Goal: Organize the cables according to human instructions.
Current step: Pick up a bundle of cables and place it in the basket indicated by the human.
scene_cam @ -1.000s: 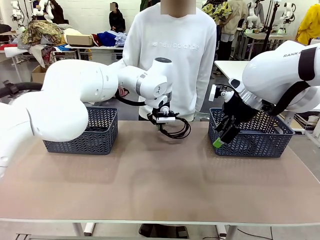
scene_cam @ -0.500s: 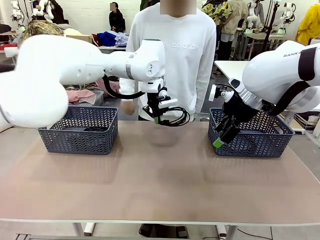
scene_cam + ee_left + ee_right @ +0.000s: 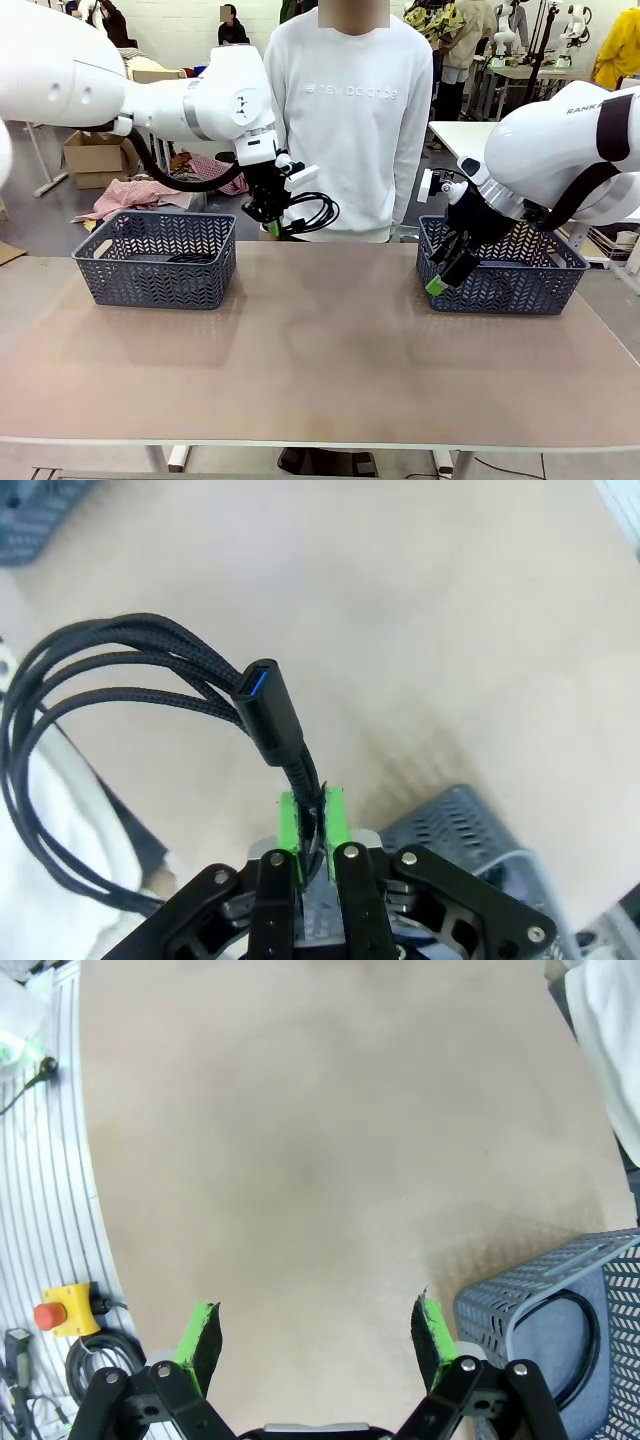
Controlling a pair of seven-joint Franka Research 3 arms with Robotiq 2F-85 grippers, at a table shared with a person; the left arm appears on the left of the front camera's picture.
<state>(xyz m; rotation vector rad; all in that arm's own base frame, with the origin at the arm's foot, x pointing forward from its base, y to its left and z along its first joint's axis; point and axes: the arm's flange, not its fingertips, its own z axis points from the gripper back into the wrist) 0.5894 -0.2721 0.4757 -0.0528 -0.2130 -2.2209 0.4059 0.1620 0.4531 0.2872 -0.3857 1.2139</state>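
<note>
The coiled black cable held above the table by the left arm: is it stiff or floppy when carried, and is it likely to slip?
Probably floppy: the cable hangs in loose loops beside the left end effector. It looks light, since a thin pinch holds the whole coil. The braided cover likely resists slipping, but the loops may sway or unwind over the left basket.

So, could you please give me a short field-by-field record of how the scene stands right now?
left pincer: shut on a coiled black cable, held in the air above the table, between the two baskets
right pincer: open, holding nothing, in front of the right basket
left basket: something dark lies inside
right basket contents: a black cable loop inside
person: standing at the far side
</note>
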